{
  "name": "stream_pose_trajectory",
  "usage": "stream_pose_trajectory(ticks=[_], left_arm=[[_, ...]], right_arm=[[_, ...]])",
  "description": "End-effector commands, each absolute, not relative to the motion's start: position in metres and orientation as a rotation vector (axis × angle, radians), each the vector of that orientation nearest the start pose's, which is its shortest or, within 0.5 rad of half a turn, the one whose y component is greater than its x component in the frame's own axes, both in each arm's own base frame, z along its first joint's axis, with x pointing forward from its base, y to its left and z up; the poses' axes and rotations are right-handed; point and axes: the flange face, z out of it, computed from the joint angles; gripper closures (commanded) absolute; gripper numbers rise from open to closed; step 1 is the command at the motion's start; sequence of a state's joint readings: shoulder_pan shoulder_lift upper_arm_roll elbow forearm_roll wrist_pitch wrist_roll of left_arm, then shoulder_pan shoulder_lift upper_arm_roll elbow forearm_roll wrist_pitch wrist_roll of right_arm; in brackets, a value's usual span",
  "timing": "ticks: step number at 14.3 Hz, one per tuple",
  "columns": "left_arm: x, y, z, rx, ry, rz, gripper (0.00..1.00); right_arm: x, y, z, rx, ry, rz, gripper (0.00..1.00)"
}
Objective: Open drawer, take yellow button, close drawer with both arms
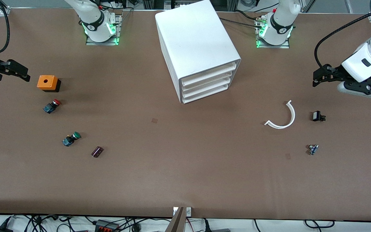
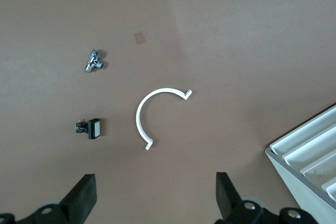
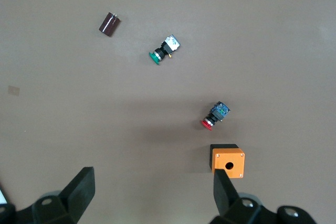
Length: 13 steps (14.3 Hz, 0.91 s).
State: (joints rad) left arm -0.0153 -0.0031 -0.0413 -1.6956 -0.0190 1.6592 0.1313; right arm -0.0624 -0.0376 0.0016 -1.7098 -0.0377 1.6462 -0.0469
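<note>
The white cabinet (image 1: pixel 198 42) stands at the middle of the table near the robots' bases, and a corner of it shows in the left wrist view (image 2: pixel 310 153). All four drawers (image 1: pixel 206 84) are shut and look alike. The orange-yellow button is hidden. My left gripper (image 1: pixel 318 77) hangs open and empty over the left arm's end of the table; its jaws stand wide apart in the left wrist view (image 2: pixel 155 198). My right gripper (image 1: pixel 22 72) hangs open and empty over the right arm's end, beside an orange box, as the right wrist view (image 3: pixel 153 195) shows.
Toward the right arm's end lie an orange box with a hole (image 1: pixel 47 82) (image 3: pixel 228 160), a red-capped button (image 1: pixel 52 106), a green-capped button (image 1: pixel 71 139) and a dark cylinder (image 1: pixel 97 151). Toward the left arm's end lie a white curved strip (image 1: pixel 284 117), a black part (image 1: pixel 317 116) and a metal part (image 1: pixel 313 149).
</note>
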Motion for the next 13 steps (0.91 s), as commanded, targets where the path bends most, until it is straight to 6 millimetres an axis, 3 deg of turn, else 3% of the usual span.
stream_pose_trajectory(ticks=[1, 9, 13], left_arm=[[0.554, -0.035, 0.582, -3.157, 0.295, 0.052, 0.00], [0.552, -0.040, 0.587, -3.164, 0.257, 0.087, 0.00], [0.543, -0.055, 0.572, -3.252, 0.293, 0.314, 0.00]], right_arm=[[0.538, -0.035, 0.589, -3.191, -0.003, 0.022, 0.00], [0.540, -0.035, 0.589, -3.190, -0.015, 0.024, 0.00], [0.542, -0.025, 0.583, -3.181, -0.018, 0.059, 0.00]])
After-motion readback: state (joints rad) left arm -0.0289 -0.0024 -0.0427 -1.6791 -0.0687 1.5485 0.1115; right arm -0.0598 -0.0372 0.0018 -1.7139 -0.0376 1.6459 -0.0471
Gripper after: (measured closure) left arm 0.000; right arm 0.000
